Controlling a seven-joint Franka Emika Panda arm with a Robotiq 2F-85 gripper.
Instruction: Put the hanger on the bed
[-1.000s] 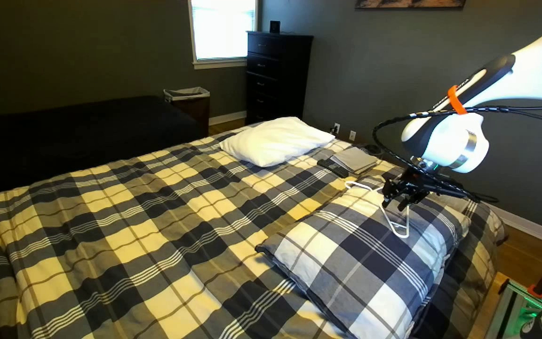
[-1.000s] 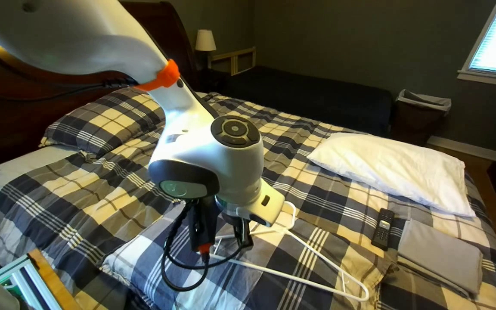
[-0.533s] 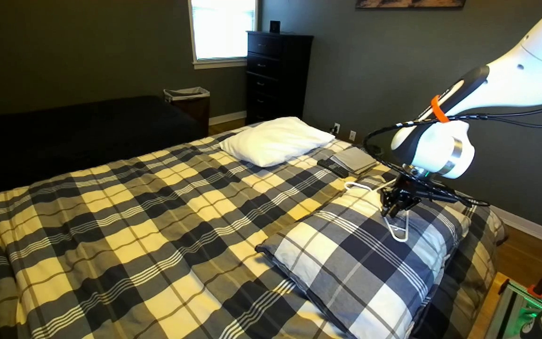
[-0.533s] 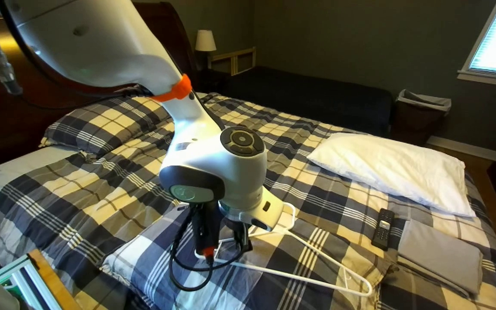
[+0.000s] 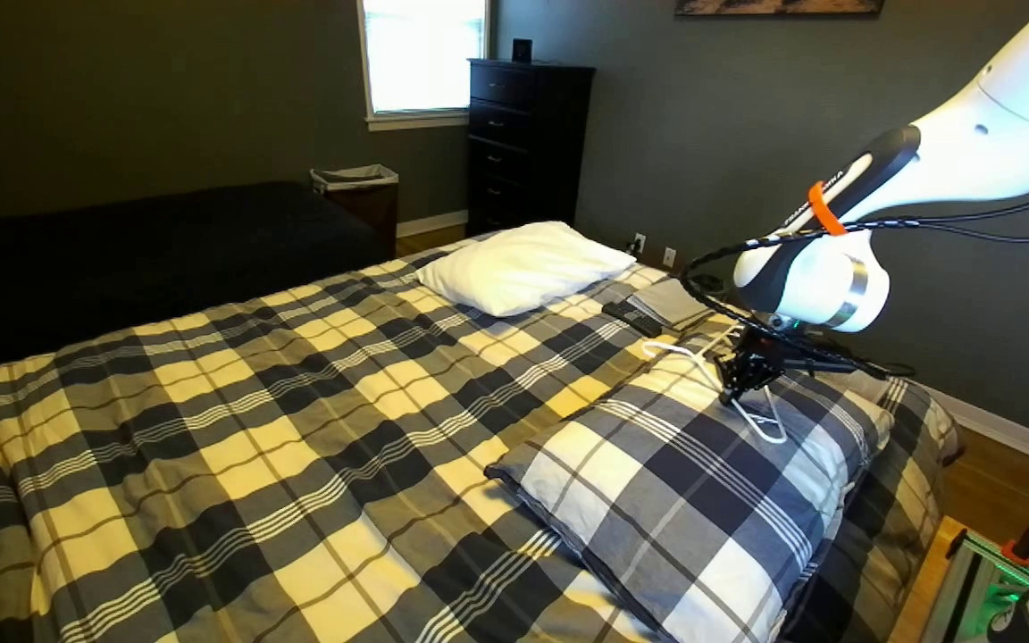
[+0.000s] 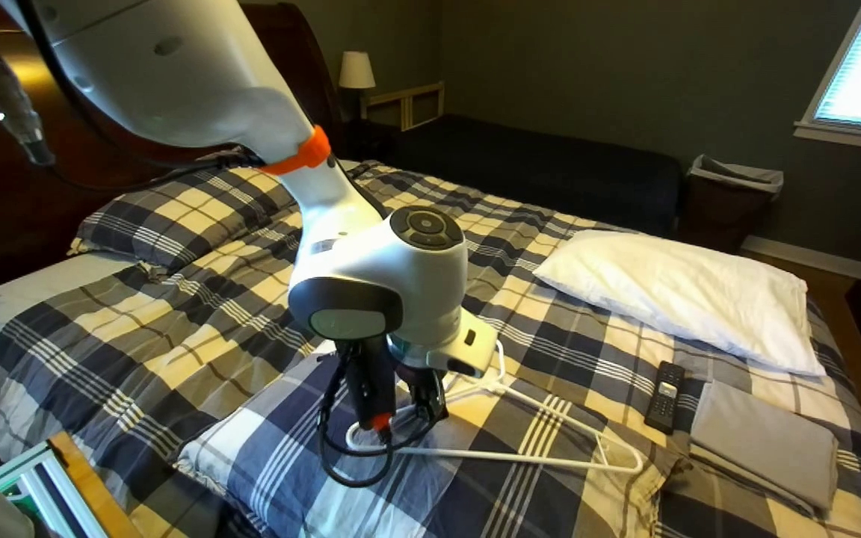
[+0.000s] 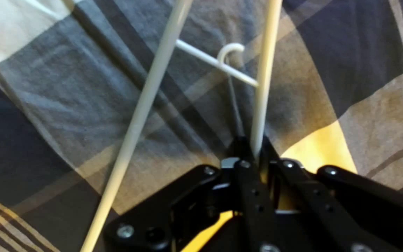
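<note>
Since half a second ago, the thin white triangular hanger (image 7: 145,103) has turned along with your gripper (image 7: 254,148), a black metal two-finger one. In an exterior view the hanger's right-hand corner, left of the neatly folded grey cloth (image 6: 763,441) at lower right, has climbed higher in the frame; that cloth and the slim black remote control (image 6: 664,396) beside it lie where they were. In an exterior view, too, your white robot arm (image 5: 997,134) with its bright orange band (image 5: 825,208) has shifted slightly left, and the gripper sits a little higher.

In the wrist view, your two fingers are drawn nearly together at lower centre, pinching the hanger's right-hand bar, with only its thickness between them. The left-hand bar runs free from the bottom left to the top.

The hanger is over the navy, grey and white plaid fabric pillow (image 5: 657,482) at lower right, on the large bed (image 5: 300,411), covered in dark blue-grey, white and pale yellow plaid. You cannot tell whether it touches the pillow.
</note>
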